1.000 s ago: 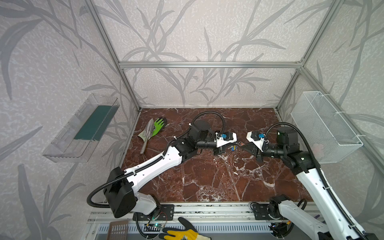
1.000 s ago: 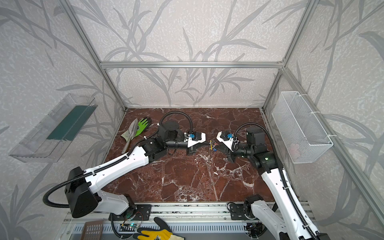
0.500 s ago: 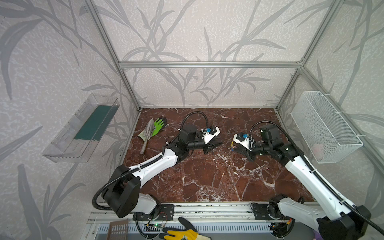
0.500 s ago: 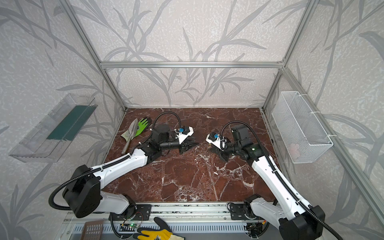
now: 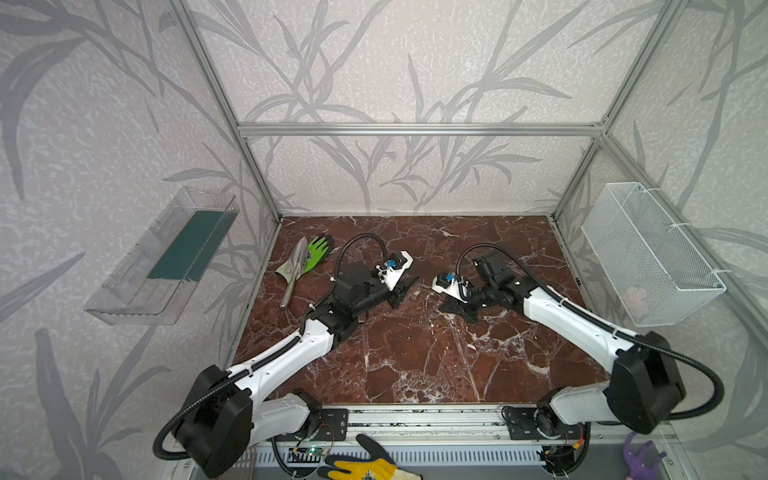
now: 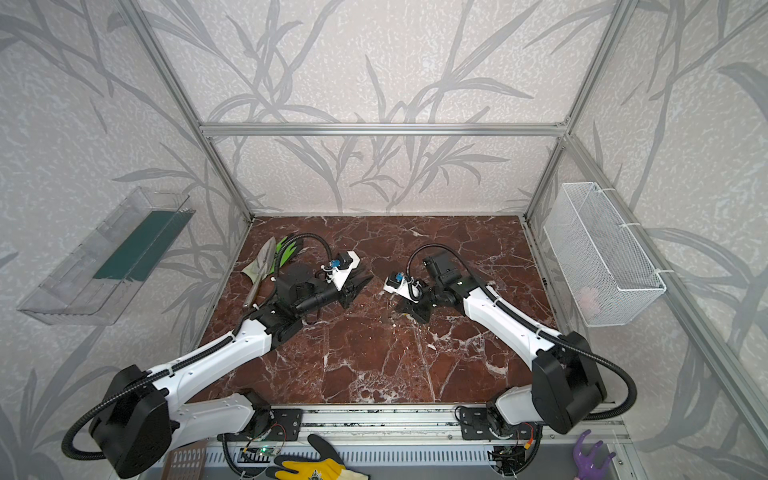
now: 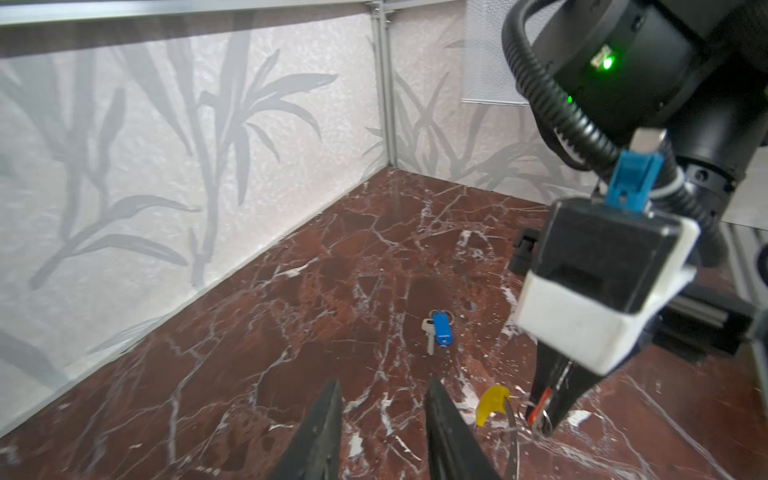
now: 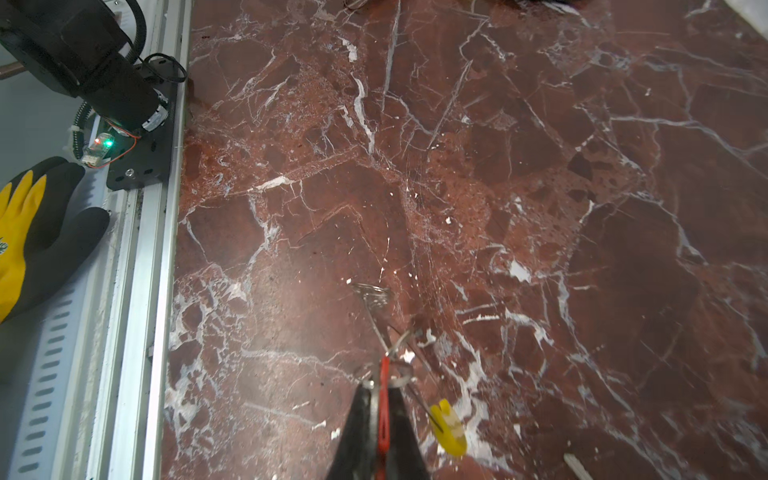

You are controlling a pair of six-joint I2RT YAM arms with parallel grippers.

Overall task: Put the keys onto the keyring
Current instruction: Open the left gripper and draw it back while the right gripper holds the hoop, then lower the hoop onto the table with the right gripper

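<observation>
Red-brown marble table under everything, with the blue-tagged key lying flat and loose on it, out ahead of the left gripper and apart from it. Left jaws parted partway, nothing between them: probably a release, followed by backing off to make room. Opposite, the right gripper clamped tight on the red-tagged key, pinching the tag edge-on low over the marble, likely to keep its small eye presented to the keyring. Thin grey hoop and yellow arc right beside those closed tips. Impossible to tell whether threaded through the red key's eye or only touching. In both top views, grippers near mid-table, facing each other across a clear gap. Against a second ago: then nearly tip to tip, left jaws fully closed. Now drawn apart, both shifted toward the left side, left jaws opened. Blue key judged not yet on the ring. Red key unclear.
</observation>
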